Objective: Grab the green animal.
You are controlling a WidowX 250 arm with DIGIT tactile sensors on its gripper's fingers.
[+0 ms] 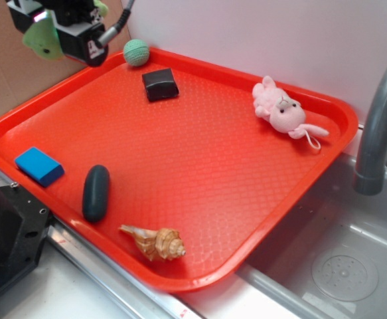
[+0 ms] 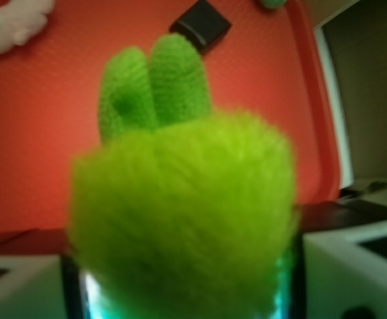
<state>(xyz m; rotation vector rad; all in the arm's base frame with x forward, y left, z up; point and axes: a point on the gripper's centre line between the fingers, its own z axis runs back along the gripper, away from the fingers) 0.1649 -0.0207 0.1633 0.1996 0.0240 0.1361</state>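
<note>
One hand clamped on one green animal, seemingly lifted clear; tray carries six other items, one each.

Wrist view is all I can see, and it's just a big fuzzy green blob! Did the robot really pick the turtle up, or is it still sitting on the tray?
Observer: It's picked up. In the exterior view the green animal hangs in the gripper, up in the air above the far left corner of the red tray.
Operator: What's still on the tray?
Observer: A pink plush lies near the far right edge.
Operator: Anything near me?
Observer: A seashell lies at the near edge, with a dark teal capsule and a blue block to its left.
</note>
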